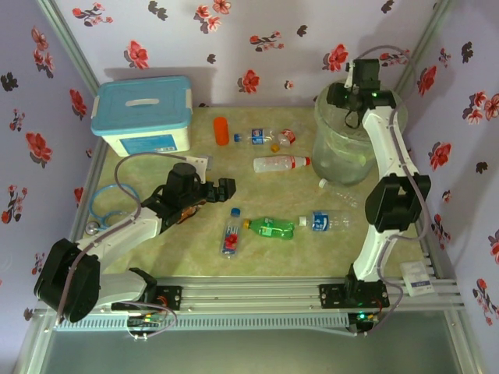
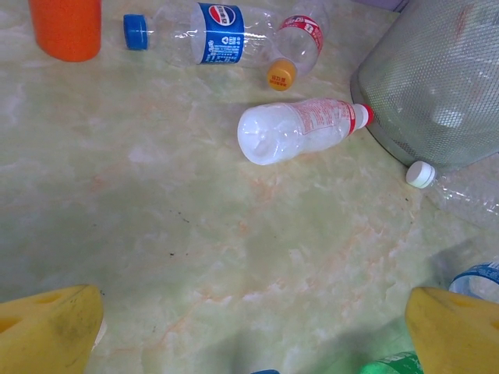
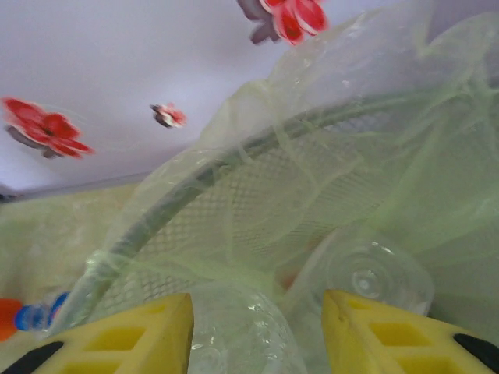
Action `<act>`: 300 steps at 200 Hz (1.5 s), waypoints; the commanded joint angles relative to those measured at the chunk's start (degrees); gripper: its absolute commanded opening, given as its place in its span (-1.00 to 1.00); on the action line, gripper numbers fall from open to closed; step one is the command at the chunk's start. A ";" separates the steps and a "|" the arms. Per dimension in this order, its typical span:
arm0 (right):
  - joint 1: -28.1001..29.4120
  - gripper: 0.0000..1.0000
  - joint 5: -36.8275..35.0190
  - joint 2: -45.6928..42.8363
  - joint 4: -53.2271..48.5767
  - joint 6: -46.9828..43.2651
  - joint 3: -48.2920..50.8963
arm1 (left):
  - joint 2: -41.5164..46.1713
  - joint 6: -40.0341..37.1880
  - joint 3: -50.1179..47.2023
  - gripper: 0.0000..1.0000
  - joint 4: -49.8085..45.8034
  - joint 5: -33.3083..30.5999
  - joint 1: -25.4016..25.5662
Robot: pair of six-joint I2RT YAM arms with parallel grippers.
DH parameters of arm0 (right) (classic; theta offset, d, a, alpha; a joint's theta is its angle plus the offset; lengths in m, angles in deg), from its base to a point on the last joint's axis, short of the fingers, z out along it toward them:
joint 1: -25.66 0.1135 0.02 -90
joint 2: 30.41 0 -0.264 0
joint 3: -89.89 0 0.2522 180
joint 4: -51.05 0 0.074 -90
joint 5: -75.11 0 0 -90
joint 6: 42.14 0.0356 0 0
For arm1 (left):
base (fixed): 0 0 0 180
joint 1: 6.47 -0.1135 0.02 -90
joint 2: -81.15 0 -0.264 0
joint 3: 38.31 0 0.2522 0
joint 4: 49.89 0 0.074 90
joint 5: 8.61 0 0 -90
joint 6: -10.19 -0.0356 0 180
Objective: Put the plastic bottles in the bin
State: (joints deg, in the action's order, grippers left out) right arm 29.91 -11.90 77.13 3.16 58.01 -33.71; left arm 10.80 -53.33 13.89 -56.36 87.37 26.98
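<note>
Several plastic bottles lie on the table: an orange one (image 1: 221, 130) (image 2: 66, 27), a blue-labelled clear one (image 1: 257, 137) (image 2: 210, 35), a white one with a red cap (image 1: 281, 164) (image 2: 300, 128), a green one (image 1: 270, 227) and another blue-labelled one (image 1: 327, 221). The pale-green bin (image 1: 351, 144) (image 2: 437, 78) (image 3: 195, 183) stands at the far right. Clear bottles (image 3: 366, 273) lie inside it. My right gripper (image 1: 352, 115) (image 3: 257, 335) hangs over the bin's rim, jaws apart, gripping nothing. My left gripper (image 1: 222, 187) (image 2: 253, 331) hovers wide open over bare table, near the green bottle.
A blue-lidded white box (image 1: 143, 113) sits at the back left. A small red-labelled bottle (image 1: 231, 238) with a blue cap (image 1: 235, 211) lies at the front. A clear bottle with a white cap (image 1: 339, 192) (image 2: 421, 174) rests against the bin's base. Blue tubing (image 1: 105, 206) lies at the left edge.
</note>
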 commanded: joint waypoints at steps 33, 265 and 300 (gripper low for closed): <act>1.02 -0.07 0.80 -0.99 -3.54 1.21 3.37 | -0.40 -0.66 0.28 0.99 0.40 -0.92 -0.68; 23.93 0.55 -7.95 -16.89 -24.84 -5.81 7.34 | 1.27 -4.96 6.31 0.99 -25.78 -12.39 -6.54; 25.96 0.62 -5.12 -13.91 -7.89 15.90 19.39 | 0.45 -4.41 5.10 0.99 -23.68 -12.15 -6.68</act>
State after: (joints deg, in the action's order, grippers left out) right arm 55.05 -18.26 61.92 -16.84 57.99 -22.23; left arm 12.20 -57.53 18.59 -80.25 75.98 20.84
